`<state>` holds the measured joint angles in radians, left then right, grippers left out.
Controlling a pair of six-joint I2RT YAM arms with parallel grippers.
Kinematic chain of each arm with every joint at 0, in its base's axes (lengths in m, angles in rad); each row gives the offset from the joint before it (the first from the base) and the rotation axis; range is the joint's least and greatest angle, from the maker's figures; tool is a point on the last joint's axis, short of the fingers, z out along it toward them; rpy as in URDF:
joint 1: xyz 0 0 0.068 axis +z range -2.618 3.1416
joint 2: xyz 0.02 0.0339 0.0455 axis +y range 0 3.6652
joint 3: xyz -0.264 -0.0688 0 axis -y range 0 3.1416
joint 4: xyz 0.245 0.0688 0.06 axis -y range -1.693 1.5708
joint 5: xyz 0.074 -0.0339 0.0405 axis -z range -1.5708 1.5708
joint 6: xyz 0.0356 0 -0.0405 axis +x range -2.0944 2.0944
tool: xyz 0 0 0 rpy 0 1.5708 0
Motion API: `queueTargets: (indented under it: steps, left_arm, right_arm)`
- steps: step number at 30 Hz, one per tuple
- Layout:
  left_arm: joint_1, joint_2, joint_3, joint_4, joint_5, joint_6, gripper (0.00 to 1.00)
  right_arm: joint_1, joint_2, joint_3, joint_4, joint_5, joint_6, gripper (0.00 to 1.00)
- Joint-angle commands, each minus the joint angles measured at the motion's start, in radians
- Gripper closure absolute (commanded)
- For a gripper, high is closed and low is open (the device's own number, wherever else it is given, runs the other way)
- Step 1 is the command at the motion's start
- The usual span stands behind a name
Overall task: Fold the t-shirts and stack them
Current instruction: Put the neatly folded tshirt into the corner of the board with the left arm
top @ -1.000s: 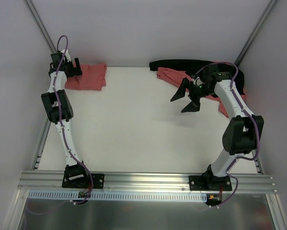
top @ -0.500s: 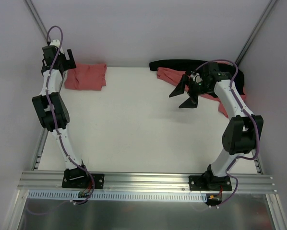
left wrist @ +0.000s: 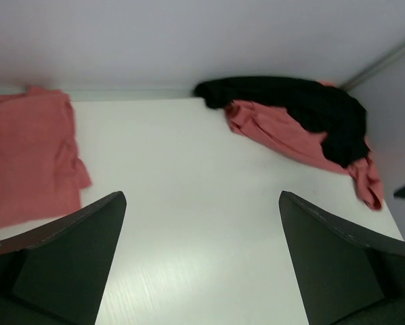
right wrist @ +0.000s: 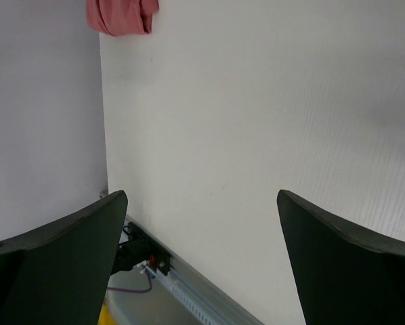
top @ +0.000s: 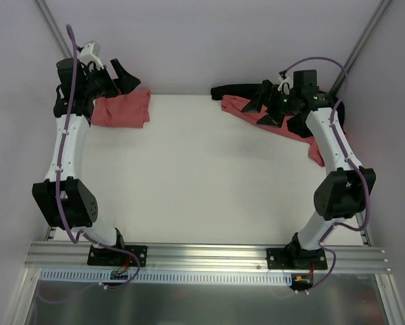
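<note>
Table: white, with cloth lying along its far edge.
Left arm: swinging up and back over the last second, lifting away from the far-left corner.
Right arm: lifting and reaching out over the far-right corner.
Pile of t-shirts: lying crumpled at far right, salmon-red, with a black garment draped across it.
Folded t-shirt: sitting flat at far left, just below the left gripper.
Left gripper: hanging wide open, holding nothing.
Right gripper: hovering above the pile, fingers spread wide, empty.
Meaning: one shirt is looking done, and the next pick seems to be coming up.
Writing: nothing readable is showing anywhere.
</note>
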<state>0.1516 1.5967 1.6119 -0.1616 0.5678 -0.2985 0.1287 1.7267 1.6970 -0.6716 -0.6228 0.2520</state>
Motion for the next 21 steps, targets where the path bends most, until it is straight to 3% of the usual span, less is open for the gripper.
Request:
queueTargets:
  steps: [1,4,8,9,10,11,13,17,21]
  left_arm:
    - [-0.015,-0.125,-0.073,0.019,0.124,-0.054,0.01]
    - [-0.014,-0.22,-0.194,0.028,0.11,-0.079,0.01]
    - [-0.02,-0.32,-0.241,0.011,0.159,-0.036,0.01]
    - [-0.035,-0.328,-0.193,-0.086,0.109,-0.01,0.01]
    - [-0.093,-0.333,-0.164,-0.157,-0.063,0.03,0.01]
    - [-0.122,-0.343,-0.143,-0.206,-0.133,0.142,0.01]
    - [-0.174,-0.388,-0.165,-0.256,-0.285,0.22,0.01]
    - [-0.175,-0.464,-0.217,-0.236,-0.324,0.203,0.01]
    - [-0.175,-0.518,-0.257,-0.228,-0.315,0.176,0.01]
  right_arm:
    - [0.003,-0.117,0.07,0.015,0.064,-0.091,0.01]
    - [0.003,-0.194,0.03,0.014,0.11,-0.128,0.01]
    - [0.005,-0.271,-0.02,-0.031,0.149,-0.157,0.01]
    - [0.006,-0.303,-0.034,-0.042,0.184,-0.171,0.0]
    - [0.011,-0.321,-0.042,-0.064,0.217,-0.187,0.01]
    - [0.021,-0.343,-0.049,-0.074,0.289,-0.232,0.01]
    - [0.055,-0.409,-0.063,-0.118,0.444,-0.325,0.01]
    - [0.095,-0.447,-0.072,-0.169,0.592,-0.399,0.0]
    - [0.109,-0.504,-0.137,-0.151,0.6,-0.419,0.0]
